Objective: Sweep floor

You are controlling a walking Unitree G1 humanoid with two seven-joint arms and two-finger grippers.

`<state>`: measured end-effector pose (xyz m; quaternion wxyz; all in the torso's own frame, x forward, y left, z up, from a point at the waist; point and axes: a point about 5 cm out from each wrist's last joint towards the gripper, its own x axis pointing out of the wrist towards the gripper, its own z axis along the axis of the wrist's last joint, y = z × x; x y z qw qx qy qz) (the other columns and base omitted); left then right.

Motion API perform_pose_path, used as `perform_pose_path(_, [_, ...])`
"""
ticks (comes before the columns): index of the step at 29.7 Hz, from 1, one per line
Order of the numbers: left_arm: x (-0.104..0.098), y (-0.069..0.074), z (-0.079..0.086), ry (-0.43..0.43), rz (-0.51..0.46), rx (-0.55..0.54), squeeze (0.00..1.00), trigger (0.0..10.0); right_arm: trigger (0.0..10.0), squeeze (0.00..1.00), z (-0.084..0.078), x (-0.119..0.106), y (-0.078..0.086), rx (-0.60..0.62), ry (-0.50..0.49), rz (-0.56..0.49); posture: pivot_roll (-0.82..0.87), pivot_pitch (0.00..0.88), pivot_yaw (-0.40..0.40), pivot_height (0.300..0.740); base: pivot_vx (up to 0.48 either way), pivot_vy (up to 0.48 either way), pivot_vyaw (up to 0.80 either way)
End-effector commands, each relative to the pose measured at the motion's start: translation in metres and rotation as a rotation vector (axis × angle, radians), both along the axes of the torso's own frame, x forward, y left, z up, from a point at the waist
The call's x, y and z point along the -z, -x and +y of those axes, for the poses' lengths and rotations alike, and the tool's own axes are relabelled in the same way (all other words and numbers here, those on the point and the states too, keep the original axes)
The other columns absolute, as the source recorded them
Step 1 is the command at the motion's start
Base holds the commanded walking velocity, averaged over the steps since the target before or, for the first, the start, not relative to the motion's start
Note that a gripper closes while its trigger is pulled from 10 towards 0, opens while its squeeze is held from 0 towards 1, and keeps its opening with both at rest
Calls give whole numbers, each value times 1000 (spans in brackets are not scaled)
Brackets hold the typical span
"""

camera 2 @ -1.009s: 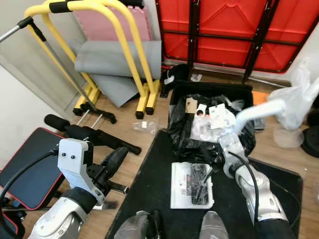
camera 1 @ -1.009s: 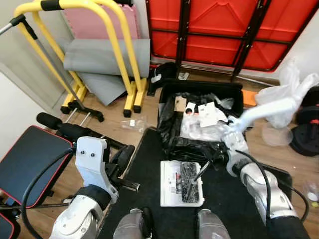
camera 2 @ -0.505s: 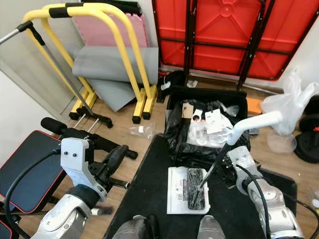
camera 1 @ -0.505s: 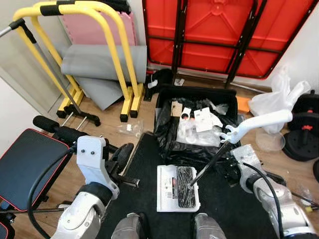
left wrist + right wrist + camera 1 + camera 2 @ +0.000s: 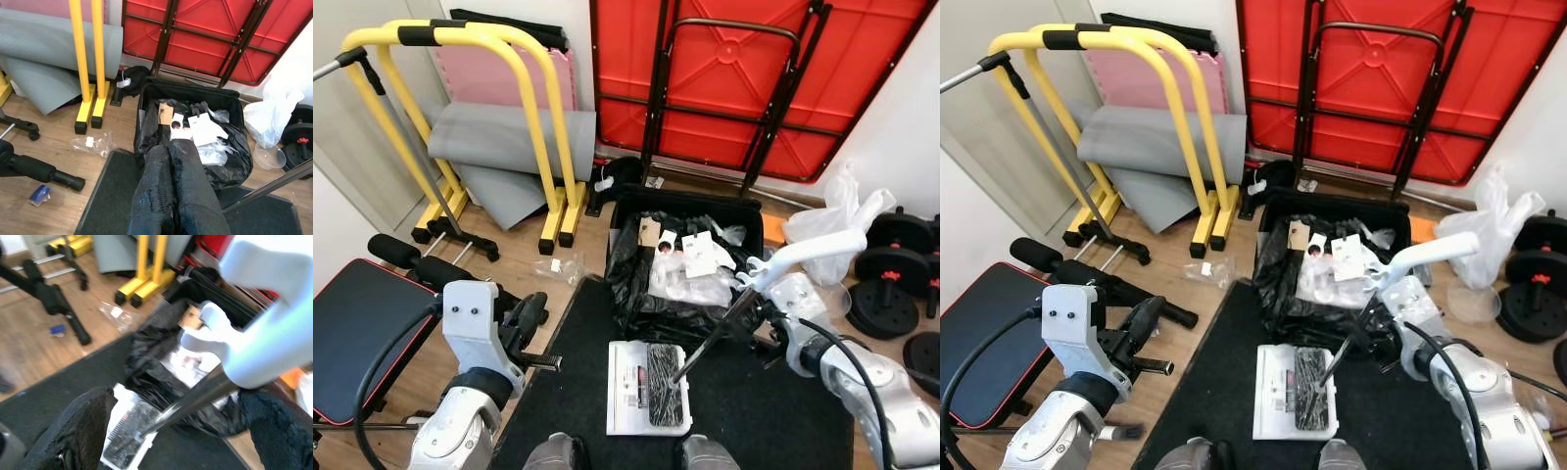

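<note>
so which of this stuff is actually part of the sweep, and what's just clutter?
Job:
broom
white dustpan
lined trash bin

Clutter:
yellow bars
grey mat
red folded table
dumbbells
weight bench

Head stereo pair looks forward and down from standing height at the black bin, red folded table behind it, black mat in front. Left wrist cam looks along its closed fingers toward the same bin from lower and nearer. Right wrist cam sits closest, viewing the bin past the dustpan handle.
</note>
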<state>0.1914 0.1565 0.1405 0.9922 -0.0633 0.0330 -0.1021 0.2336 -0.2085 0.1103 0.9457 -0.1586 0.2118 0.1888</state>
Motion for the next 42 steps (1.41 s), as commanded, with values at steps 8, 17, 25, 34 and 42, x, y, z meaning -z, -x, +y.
perform_pose_path(8, [9, 1, 2, 9, 21, 10, 0, 10000, 10000, 0, -3, 10, 4, 46, 15, 55, -150, 80, -15, 740, 0, -398, 0])
perform_pose_path(17, [9, -3, 0, 21, 8, 35, 0, 10000, 10000, 0, -5, 15, 9, 58, 16, 147, -154, 81, -5, 740, 0, -444, 0])
perform_pose_path(25, [9, -7, 3, 11, 15, 17, 0, 10000, 10000, 0, -8, 18, 11, 50, 25, 176, -153, 88, 0, 740, 0, -108, 0])
perform_pose_path(34, [8, -8, 5, -8, 10, 7, 0, 10000, 10000, 0, -4, 17, 9, 34, 8, 174, -150, 101, 3, 740, 0, 0, 0])
perform_pose_path(42, [5, -11, 7, -34, 1, 10, 0, 10000, 10000, 0, 7, 21, 4, -150, -27, 192, -142, 115, 21, 735, 0, 0, 0])
